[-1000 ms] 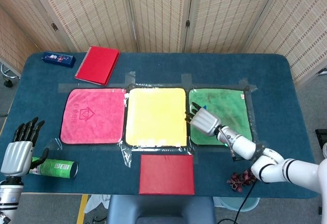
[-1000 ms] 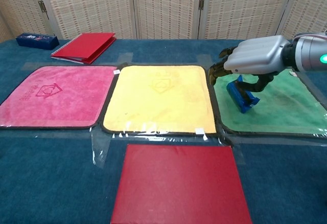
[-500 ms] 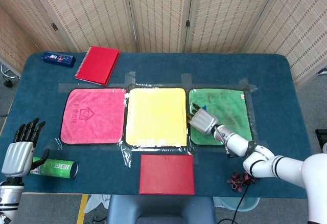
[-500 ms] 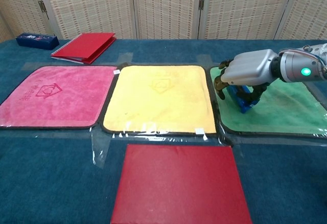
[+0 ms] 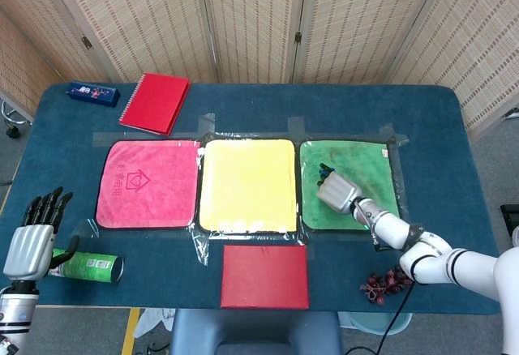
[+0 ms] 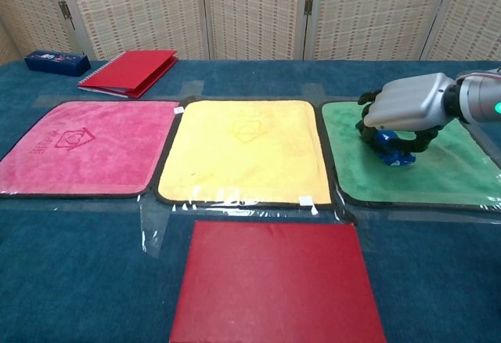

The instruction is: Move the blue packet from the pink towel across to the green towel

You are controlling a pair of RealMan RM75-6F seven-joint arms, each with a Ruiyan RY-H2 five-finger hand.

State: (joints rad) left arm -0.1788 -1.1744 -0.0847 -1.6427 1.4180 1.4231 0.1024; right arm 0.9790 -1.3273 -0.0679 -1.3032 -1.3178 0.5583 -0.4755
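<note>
The blue packet (image 6: pixel 391 149) lies low on the green towel (image 6: pixel 438 175), at its left part. My right hand (image 6: pixel 407 104) sits on top of it, dark fingers (image 6: pixel 419 141) curled down around the packet's sides. From the head view the right hand (image 5: pixel 336 191) covers the packet almost fully. Nothing lies on the pink towel (image 5: pixel 146 185) at the left. My left hand (image 5: pixel 32 237) hangs at the table's front left corner with fingers spread and nothing in it.
A yellow towel (image 5: pixel 247 185) lies between the pink and green ones. A red sheet (image 5: pixel 264 275) sits at the front edge. A red notebook (image 5: pixel 154 102) and a blue box (image 5: pixel 92 91) are at the back left. A green can (image 5: pixel 85 267) lies by my left hand.
My right hand has moved right, further over the green towel, and lowered. The blue packet has shifted right, still lying on the towel. The left hand stayed still.
</note>
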